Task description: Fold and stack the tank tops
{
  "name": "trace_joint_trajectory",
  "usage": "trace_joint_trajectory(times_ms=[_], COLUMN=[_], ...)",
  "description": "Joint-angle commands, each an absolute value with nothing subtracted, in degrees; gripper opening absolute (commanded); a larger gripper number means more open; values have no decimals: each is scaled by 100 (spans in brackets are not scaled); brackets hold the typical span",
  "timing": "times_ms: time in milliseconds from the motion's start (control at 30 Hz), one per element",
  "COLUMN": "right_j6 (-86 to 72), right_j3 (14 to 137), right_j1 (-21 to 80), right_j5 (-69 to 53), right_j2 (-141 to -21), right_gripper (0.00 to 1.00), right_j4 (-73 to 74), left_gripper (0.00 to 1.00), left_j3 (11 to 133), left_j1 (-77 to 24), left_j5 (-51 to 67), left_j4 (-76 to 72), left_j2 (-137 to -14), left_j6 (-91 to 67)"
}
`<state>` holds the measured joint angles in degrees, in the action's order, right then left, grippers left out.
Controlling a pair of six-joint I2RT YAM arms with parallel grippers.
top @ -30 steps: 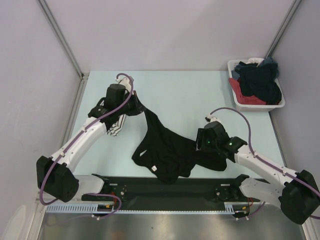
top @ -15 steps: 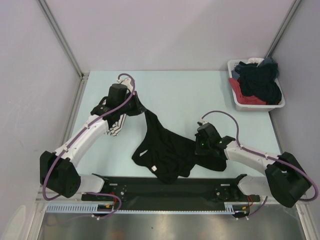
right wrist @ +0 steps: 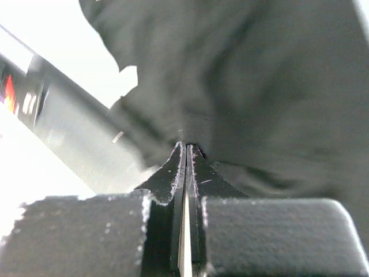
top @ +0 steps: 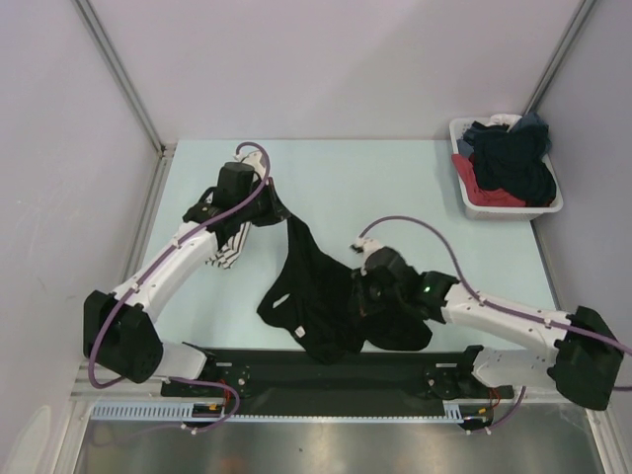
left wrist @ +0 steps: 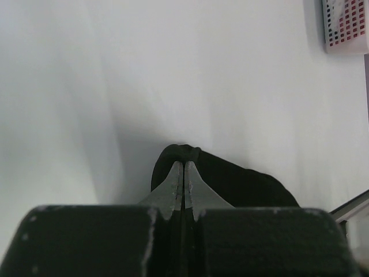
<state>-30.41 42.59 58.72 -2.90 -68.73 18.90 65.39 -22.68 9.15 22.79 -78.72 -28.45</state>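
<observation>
The black tank top [top: 321,291] lies crumpled mid-table, one strap end pulled up toward the far left. My left gripper [top: 274,211] is shut on that end; in the left wrist view its tips [left wrist: 184,164] pinch a fold of the black fabric [left wrist: 236,182]. My right gripper [top: 361,295] is shut on the top's right part, and in the right wrist view the black cloth [right wrist: 259,86] bunches at the closed tips [right wrist: 186,146]. A white tank top with thin black stripes [top: 225,253] lies under the left arm, mostly hidden.
A white basket [top: 459,129] of dark and red clothes stands at the far right corner; it also shows as a white basket [left wrist: 346,26] in the left wrist view. A black rail [top: 336,371] runs along the near edge. Grey walls close in left, right and back.
My right gripper has shut on the black tank top and moved left, bunching its right part toward the middle. The left arm has barely shifted and keeps its hold.
</observation>
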Motion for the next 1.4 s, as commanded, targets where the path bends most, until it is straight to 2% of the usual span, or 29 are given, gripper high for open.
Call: trace_joint_trajectory(times_ms=[0, 133, 367, 500, 800, 1000, 1133, 1367], right_j6=[-3077, -2813, -2286, -2145, -1846, -1907, -1907, -1986], right_j3=[4079, 4428, 6238, 7012, 7743, 7901, 8085, 7508], right_j1=[4898, 3748, 2113, 1610, 1600, 1591, 1582, 1582], right_j5=[62, 88, 264, 53, -949, -1599, -1933, -1046], right_j2=[-6391, -5793, -5493, -5432, -4176, -3384, -3567, -4718], right_gripper=[0, 0, 0, 0, 0, 0, 0, 0], right_j4=[2426, 2750, 3646, 3832, 4025, 4122, 4341, 4607], left_gripper=[0, 0, 0, 0, 0, 0, 0, 0], left_j3=[6794, 6908, 7206, 7330, 7304, 7330, 7418, 7112], left_j1=[-2232, -2224, -2171, -1943, -1951, -1951, -1951, -1951], left_j5=[923, 888, 554, 606, 1204, 1520, 1608, 1327], left_j4=[2048, 2206, 2670, 2786, 2733, 2830, 2734, 2216], left_j2=[-7735, -7480, -6742, -6171, -4318, -3815, -3937, -5367], left_j6=[-2830, -2830, -2795, -2769, -2338, -2408, -2601, -2795])
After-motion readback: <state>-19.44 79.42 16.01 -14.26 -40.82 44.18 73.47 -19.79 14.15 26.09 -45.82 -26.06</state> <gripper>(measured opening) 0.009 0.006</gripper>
